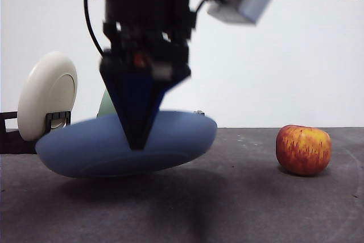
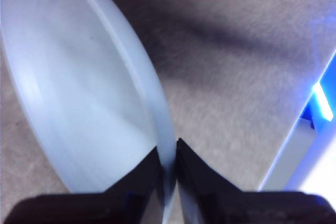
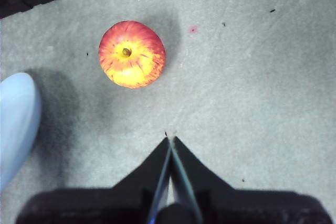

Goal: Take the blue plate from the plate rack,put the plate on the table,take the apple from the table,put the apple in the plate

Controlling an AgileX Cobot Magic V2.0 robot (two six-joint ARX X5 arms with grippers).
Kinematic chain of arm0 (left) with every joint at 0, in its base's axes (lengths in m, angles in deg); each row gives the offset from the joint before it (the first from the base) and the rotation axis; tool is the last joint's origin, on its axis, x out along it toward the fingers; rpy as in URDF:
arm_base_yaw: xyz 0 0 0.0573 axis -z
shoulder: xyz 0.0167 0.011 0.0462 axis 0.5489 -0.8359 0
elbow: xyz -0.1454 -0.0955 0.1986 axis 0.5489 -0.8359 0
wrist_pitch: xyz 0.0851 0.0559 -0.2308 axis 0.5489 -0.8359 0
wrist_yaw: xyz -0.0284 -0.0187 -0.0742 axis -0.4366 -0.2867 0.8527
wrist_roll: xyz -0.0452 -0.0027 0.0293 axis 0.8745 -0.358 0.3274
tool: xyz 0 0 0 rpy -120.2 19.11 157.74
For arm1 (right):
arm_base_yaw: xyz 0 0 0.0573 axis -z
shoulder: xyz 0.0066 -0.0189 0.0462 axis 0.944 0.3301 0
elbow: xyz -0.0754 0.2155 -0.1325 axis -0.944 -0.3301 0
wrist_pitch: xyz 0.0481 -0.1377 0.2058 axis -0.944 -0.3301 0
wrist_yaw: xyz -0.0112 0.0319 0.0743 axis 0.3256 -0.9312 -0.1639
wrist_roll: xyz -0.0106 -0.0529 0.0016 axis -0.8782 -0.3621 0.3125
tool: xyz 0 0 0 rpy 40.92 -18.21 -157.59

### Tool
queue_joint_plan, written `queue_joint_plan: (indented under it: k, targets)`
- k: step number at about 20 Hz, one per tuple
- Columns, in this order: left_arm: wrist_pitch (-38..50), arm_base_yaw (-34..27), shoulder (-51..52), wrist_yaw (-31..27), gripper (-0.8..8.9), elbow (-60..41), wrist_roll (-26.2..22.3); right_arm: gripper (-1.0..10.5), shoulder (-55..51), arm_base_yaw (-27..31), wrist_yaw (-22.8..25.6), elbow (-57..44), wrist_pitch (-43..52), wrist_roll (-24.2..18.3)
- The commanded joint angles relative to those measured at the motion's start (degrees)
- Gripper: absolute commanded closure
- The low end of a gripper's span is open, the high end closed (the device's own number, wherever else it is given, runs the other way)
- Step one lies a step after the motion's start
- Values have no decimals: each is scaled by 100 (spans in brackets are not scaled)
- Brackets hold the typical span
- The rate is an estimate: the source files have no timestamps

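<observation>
Front view shows our left pincer [image 1: 136, 140] clamped on the blue plate's [image 1: 91, 146] rim, holding it tilted just above the desk [image 1: 239, 209], out of the plate rack [image 1: 8, 135]; our right pincer [image 3: 170, 145] hangs shut, empty, above the desk; the apple [image 1: 303, 149] sits untouched; setting down and loading remain.

My left gripper [image 2: 169, 156] has its two black jaws squeezed tight on the rim of the blue plate [image 2: 79, 93]. The plate is tipped on its edge and looks big and round. Past it is the grey table [image 2: 236, 77], with a dark shadow across it. Something bright blue and white [image 2: 315, 129] shows at one side
</observation>
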Motion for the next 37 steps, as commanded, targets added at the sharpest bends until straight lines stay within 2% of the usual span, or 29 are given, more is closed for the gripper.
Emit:
queue_joint_plan:
  k: [1, 6, 11, 13, 15, 18, 19, 20, 22, 23, 24, 27, 30, 34, 37]
  targets:
    - [208, 11, -243, 11, 820, -46, -105, 947, 2, 0, 4, 31, 17, -68]
    - [376, 11, -369, 380, 803, -46, -61, 946, 2, 0, 9, 31, 22, -83]
    - [490, -4, -369, 907, 482, -46, 72, 945, 2, 0, 7, 31, 20, -83]
    - [511, -4, -369, 925, 396, -46, 142, 942, 2, 0, 9, 31, 13, -87]
    - [466, -4, -367, 929, 397, -42, 177, 894, 2, 0, 7, 31, 17, -103]
    - [-105, -4, -365, 992, 408, 131, 437, 734, 4, -4, 4, 31, 83, -210]
    - [-356, -4, -345, 1182, 416, 243, 564, 668, 4, -4, 4, 31, 138, -203]
    - [-525, -4, -299, 1432, 465, 350, 721, 565, 13, -11, 4, 31, 205, -190]
    - [-581, -2, -59, 1862, 674, 483, 839, 317, 66, -109, 7, 31, 387, -181]
    - [-540, 11, 131, 1974, 785, 490, 852, 255, 111, -197, 7, 33, 501, -138]
    - [-522, 13, 343, 2006, 827, 487, 938, 248, 162, -286, 7, 39, 579, -138]
    - [-525, 11, 1064, 1998, 822, 490, 1228, 248, 411, -605, 81, 44, 772, -13]
    - [-472, -22, 1871, 1937, 822, 490, 1532, 246, 863, -953, 402, 170, 789, 15]
    - [-516, -24, 2787, 1414, 822, 487, 2022, 244, 1661, -1443, 868, 619, 785, 9]
    - [-579, -26, 3364, 1355, 822, 490, 2350, 244, 2385, -1718, 866, 1088, 785, -42]
